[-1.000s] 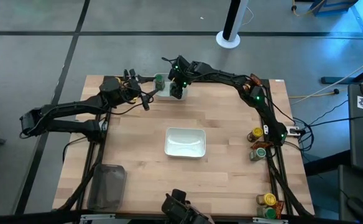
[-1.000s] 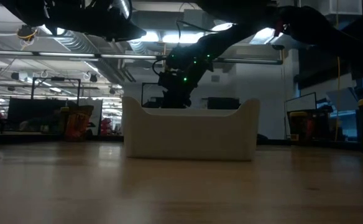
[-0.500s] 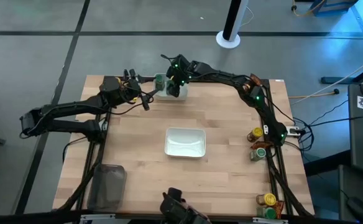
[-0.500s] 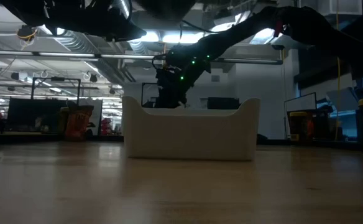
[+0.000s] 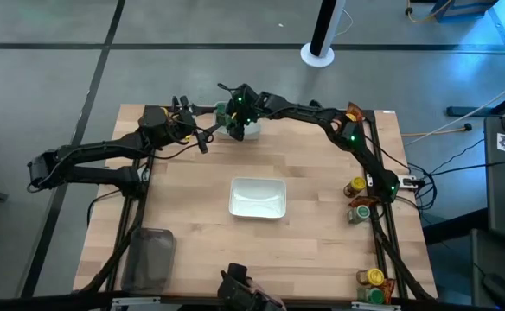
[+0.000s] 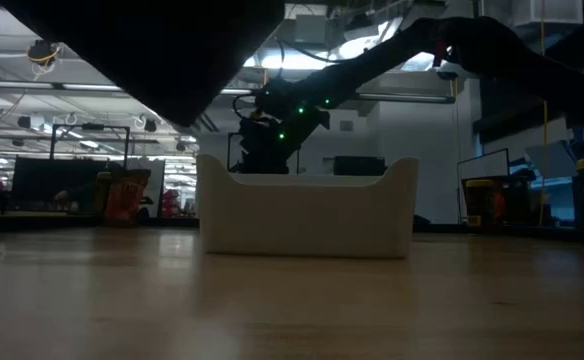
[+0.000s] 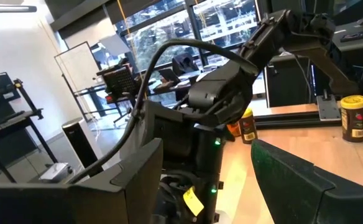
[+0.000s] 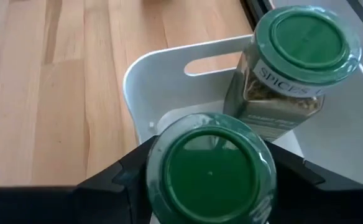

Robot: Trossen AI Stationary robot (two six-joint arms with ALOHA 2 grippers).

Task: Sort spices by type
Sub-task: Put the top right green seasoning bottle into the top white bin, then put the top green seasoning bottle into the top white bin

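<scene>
My right gripper (image 5: 237, 117) reaches to the table's far left and is shut on a green-capped spice jar (image 8: 209, 168), held over a white bowl (image 8: 163, 74). A second green-capped jar (image 8: 296, 59) stands upright in that bowl. Just left of the bowl, my left gripper (image 5: 203, 136) is level and open with nothing between its fingers. More spices stand at the right edge: a yellow-capped jar (image 5: 354, 187), a green-capped jar (image 5: 359, 211), and another such pair (image 5: 374, 285) near the front corner. My right gripper pinches the green-capped jar between its two fingers, one on each side of the jar just under the cap's rim (image 8: 155, 186). The fingers slant down from the table's right. The jar's cap is up; whether its base touches the bowl is hidden by the jar itself.
A second white bowl (image 5: 258, 198) sits mid-table and fills the middle of the low view (image 6: 307, 215). A clear grey tray (image 5: 149, 257) lies at the near left. An orange packet (image 5: 354, 111) lies by the far right corner. Bare wood spreads between the bowls.
My right gripper has carried the green-capped jar a little toward the table's left edge and down over the far bowl, tipping a little more level. Its fingers have stayed shut on the jar.
</scene>
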